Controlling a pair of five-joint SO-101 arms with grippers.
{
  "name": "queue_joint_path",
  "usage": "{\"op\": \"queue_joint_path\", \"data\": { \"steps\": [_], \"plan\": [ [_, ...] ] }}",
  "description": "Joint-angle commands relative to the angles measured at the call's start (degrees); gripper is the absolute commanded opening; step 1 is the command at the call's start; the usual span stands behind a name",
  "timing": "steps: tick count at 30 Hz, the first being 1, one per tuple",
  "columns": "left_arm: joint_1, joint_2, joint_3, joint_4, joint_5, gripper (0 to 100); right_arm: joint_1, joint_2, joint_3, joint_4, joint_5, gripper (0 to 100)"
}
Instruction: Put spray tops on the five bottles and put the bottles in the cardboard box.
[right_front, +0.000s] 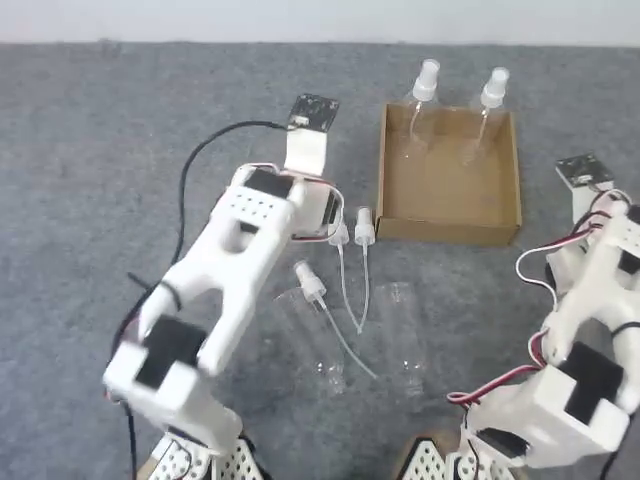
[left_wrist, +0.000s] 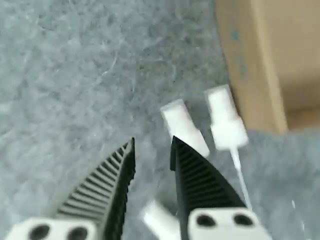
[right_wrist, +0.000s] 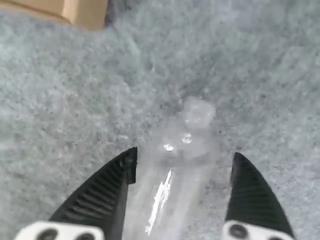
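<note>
- Right now my left hand hangs low over the grey surface, its fingers a narrow gap apart with nothing between them.
- Just past its fingertips lies one spray top, and a second spray top lies beside it, nearer the cardboard box.
- Seen from the high view, those two tops sit in the middle of the frame, just left of the box's near corner.
- A third spray top lies slightly below them, its thin tube trailing toward the lower right.
- Two clear bottles without tops lie in the lower middle of the high view, a left bottle and a right bottle.
- My right hand is spread wide, one finger on each side of another bare bottle that lies on the surface; it is not clamped.
- In the upper right of the high view, the box holds two capped bottles, their white tops poking past its far wall.
</note>
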Motion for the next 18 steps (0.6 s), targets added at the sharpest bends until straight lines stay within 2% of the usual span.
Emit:
{"op": "queue_joint_path", "data": {
  "steps": [1,9,18],
  "plan": [
    [0.35,4.84,-7.25,-0.18,4.66,11,-0.48,-1.01,-0.44,-0.92,0.79,25.1],
    [0.53,11.52,-13.41,0.09,6.86,11,-0.04,-1.54,-0.62,-0.40,0.53,25.1],
    [2.11,12.75,-14.02,-0.26,6.86,11,4.35,-0.92,0.09,-1.01,0.35,25.1]
  ]
}}
